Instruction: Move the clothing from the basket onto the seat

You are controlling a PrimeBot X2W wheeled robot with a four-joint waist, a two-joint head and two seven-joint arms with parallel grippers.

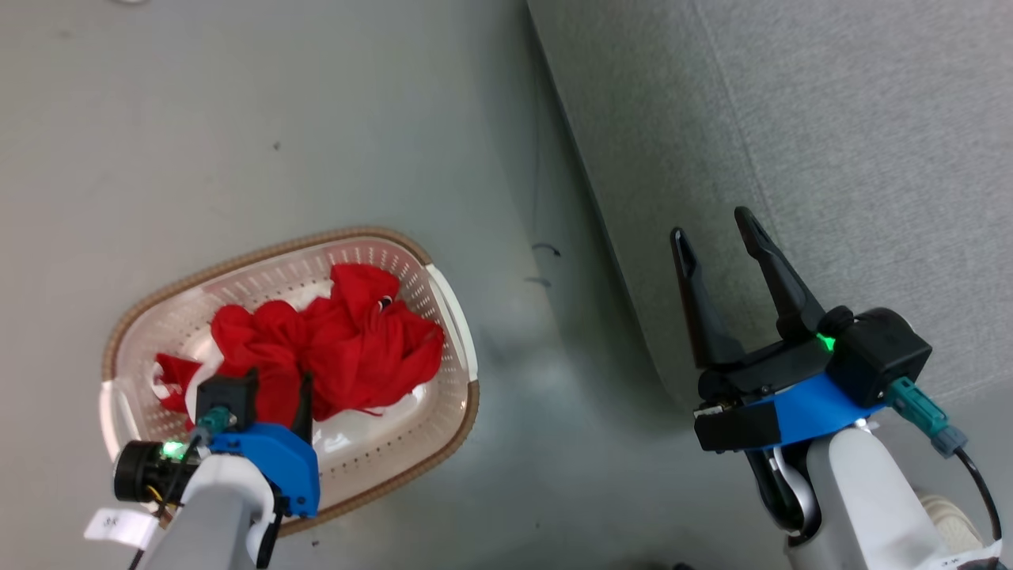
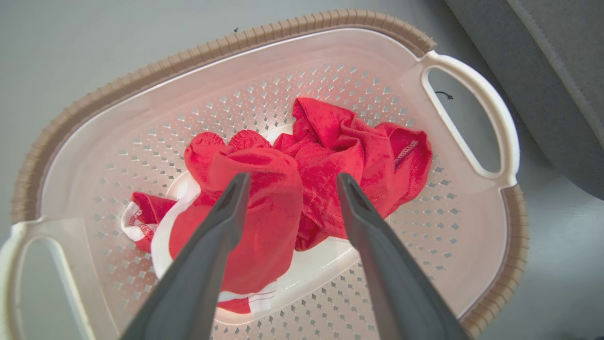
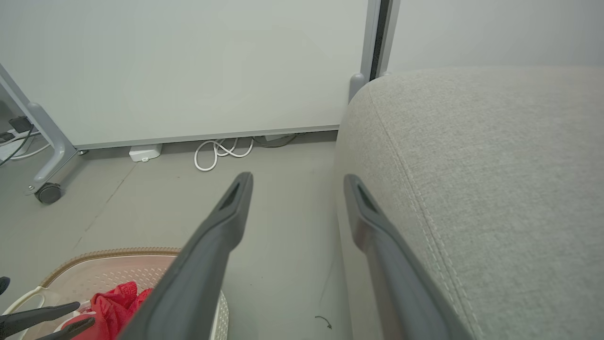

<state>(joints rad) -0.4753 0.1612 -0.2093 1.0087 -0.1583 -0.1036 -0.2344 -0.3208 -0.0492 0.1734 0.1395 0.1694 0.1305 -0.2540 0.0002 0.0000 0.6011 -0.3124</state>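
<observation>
Left wrist view is showing the left gripper hanging wide open over the clothing, holding nothing. The clothing is lying bunched inside the basket. A shallow pinch is risking to slip off a fold, or to catch both garments. Farther, the right gripper is standing open and empty beside the seat.

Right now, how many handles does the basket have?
2. One white handle is at the basket end nearest the grey seat; the other handle is at the opposite end, cut by the picture's edge.
</observation>
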